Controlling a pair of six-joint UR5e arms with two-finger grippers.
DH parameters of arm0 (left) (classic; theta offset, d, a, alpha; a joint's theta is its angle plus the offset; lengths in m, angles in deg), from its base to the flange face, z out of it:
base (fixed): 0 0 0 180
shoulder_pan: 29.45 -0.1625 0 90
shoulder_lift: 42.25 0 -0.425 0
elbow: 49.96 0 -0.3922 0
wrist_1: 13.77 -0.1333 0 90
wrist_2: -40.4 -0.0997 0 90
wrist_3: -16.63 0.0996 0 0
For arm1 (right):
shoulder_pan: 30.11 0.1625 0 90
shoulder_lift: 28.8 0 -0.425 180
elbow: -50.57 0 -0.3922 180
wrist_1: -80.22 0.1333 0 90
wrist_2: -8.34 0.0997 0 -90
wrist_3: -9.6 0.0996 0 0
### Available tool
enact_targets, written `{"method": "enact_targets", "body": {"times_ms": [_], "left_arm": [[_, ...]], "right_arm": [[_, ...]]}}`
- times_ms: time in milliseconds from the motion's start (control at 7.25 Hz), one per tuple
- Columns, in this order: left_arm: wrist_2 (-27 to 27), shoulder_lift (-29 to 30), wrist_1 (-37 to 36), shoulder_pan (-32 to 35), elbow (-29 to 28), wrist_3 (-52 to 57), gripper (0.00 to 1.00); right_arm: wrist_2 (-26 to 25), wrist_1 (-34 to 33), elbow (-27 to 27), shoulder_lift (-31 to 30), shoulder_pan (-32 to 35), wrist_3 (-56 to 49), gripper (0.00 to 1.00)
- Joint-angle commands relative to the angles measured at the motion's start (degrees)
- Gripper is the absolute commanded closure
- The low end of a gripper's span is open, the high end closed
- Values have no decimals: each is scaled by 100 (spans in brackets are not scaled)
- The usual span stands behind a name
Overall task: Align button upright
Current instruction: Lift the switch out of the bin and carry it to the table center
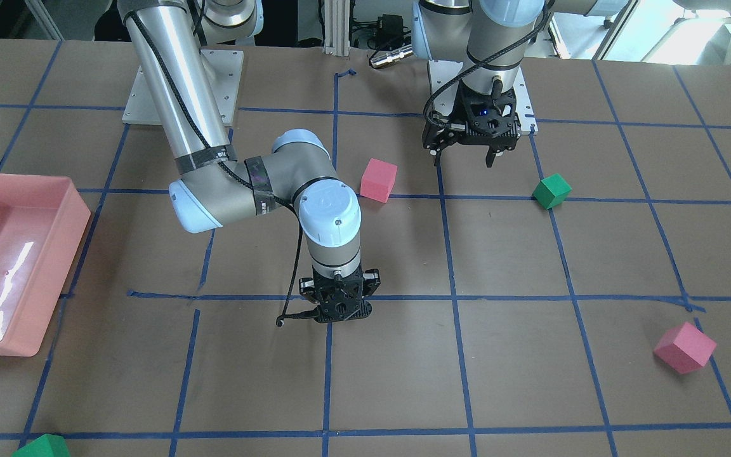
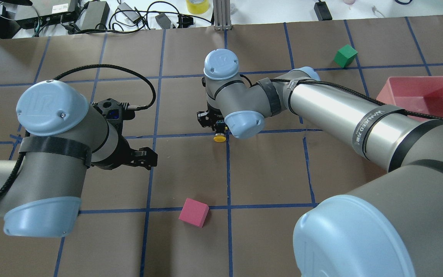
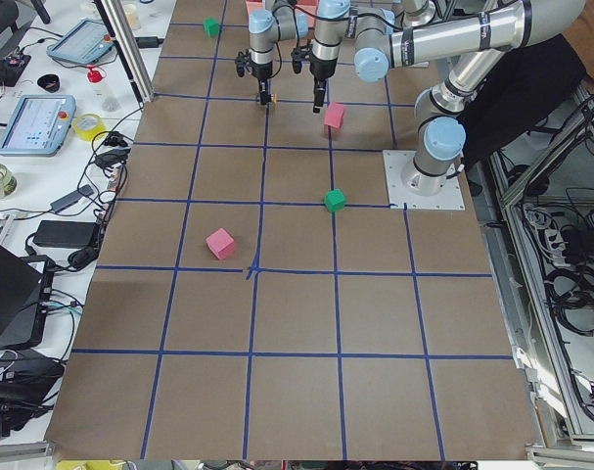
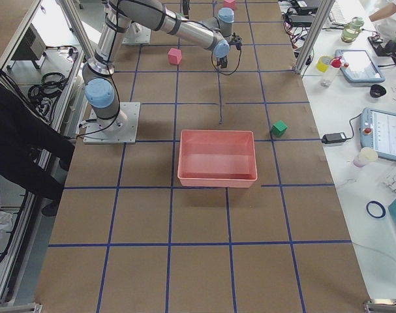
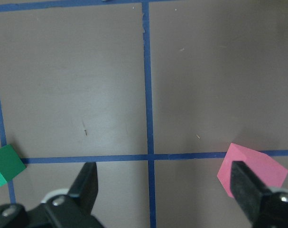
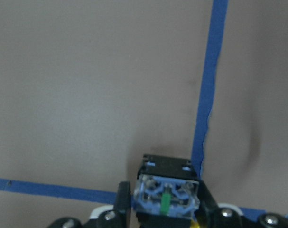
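Note:
My right gripper is opening around the button low over the table at a blue tape crossing. In the overhead view only its yellow cap shows, sticking out toward the robot's side. In the right wrist view the button's base block sits between the fingers with its blue-and-green underside facing the camera. In the front view the right gripper hides the button. My left gripper is open and empty, off to the side; its fingers are spread wide above the table.
A pink cube and a green cube lie near the left gripper. Another pink cube lies farther out. A pink tray and another green cube are on the right arm's side.

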State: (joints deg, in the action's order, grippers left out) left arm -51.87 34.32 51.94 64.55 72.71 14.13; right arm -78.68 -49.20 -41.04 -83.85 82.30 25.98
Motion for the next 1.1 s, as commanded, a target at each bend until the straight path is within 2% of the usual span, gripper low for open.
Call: {"method": "enact_targets", "body": {"times_ms": [0, 138, 414, 690, 828, 966], "left_arm": [[25, 156, -348, 4, -6, 48, 0], [295, 270, -392, 91, 20, -39, 0], [262, 455, -1214, 564, 186, -188, 0], [306, 622, -1465, 671, 266, -198, 0], [280, 649, -1682, 811, 388, -224, 0], [315, 788, -2224, 943, 537, -581, 0]], "right_arm": [[19, 4, -120, -110, 0, -47, 9], [19, 48, -103, -224, -8, -65, 0], [-78, 345, 29, -793, -148, -527, 0], [-78, 2000, 492, -1505, -875, -949, 0], [-87, 2626, 695, -1795, -1235, -1675, 0], [-261, 2893, 828, -2085, -1761, -2378, 0]]}}
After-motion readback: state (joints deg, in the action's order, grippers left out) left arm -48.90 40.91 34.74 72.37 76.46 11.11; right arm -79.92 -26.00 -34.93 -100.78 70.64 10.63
